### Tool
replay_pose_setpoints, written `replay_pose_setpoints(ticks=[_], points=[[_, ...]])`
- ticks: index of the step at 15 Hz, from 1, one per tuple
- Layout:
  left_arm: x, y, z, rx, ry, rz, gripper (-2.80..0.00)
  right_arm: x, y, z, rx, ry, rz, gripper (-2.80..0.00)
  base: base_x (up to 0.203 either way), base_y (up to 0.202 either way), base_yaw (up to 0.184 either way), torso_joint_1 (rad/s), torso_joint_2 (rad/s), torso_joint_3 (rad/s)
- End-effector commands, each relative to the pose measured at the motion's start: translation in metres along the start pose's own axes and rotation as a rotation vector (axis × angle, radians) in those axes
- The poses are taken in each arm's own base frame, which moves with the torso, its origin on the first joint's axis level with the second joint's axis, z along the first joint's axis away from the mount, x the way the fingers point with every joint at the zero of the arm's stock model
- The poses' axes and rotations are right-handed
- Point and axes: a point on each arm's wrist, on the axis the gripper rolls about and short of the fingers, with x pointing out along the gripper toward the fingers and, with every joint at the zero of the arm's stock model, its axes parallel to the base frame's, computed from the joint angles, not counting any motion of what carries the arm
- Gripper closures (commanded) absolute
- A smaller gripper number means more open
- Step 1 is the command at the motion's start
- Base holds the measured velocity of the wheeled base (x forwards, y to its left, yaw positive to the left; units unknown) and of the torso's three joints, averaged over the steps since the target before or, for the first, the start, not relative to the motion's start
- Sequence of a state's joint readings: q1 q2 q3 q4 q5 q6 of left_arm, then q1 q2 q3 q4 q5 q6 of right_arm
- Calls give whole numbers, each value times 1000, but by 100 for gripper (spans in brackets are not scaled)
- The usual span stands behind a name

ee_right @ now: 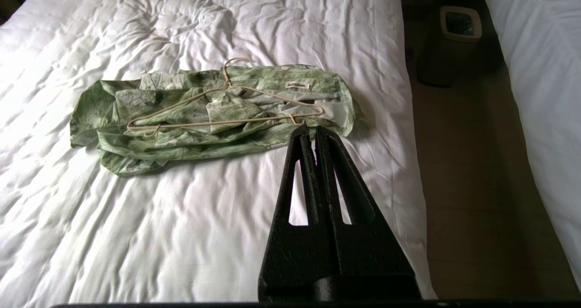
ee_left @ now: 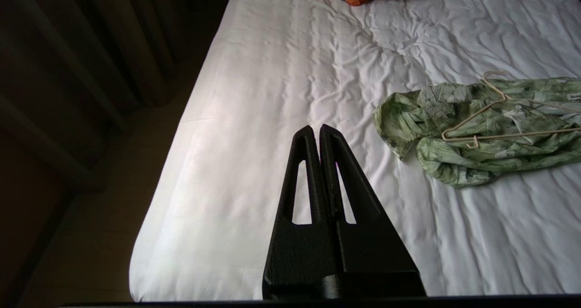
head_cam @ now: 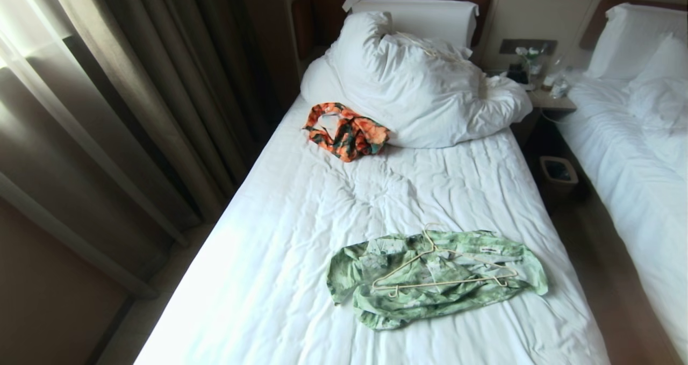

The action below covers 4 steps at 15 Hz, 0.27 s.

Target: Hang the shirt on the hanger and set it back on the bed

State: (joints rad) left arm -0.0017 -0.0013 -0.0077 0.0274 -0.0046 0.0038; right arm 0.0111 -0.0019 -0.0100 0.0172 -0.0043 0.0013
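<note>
While both arms stay out of the head view, the scene reads as follows.

Bed: the bed runs from 6 o'clock to 12 o'clock in the head view, its white sheet wrinkled, its dark headboard at the 12 o'clock end.

Shirt: the shirt lies crumpled on the sheet at about 5 o'clock from the mattress centre. Its long axis runs 9 o'clock to 3 o'clock, across the bed.

Hanger: the hanger rests on top of the shirt, not threaded into it. Its bottom bar follows the shirt's long axis; its hook points toward 12 o'clock, reaching the shirt's far edge.

Left gripper: the left gripper hangs above bare sheet, jaws pressed together and empty, apart from the shirt at its 3 o'clock.

Right gripper: the right gripper has its jaws pressed together, empty, tips seen against the shirt's near edge by the hanger's end; contact cannot be judged.

Other items: an orange floral garment lies at 11 o'clock from the shirt, touching the bunched duvet. A waste bin stands on the floor at 3 o'clock, between this bed and a second bed.
</note>
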Motion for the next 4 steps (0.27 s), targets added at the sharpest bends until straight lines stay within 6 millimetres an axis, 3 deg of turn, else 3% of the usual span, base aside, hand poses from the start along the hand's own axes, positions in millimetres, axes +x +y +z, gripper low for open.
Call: replay_pose_setpoints(ticks=[1,4], points=[[0,0,0,0,0,0,0,0,0,0,-1,1,2,0,0,0,0,0,0,0],[0,0,0,-1,0,0,0,0,0,0,-1,-1,2,0,0,0,0,0,0,0]])
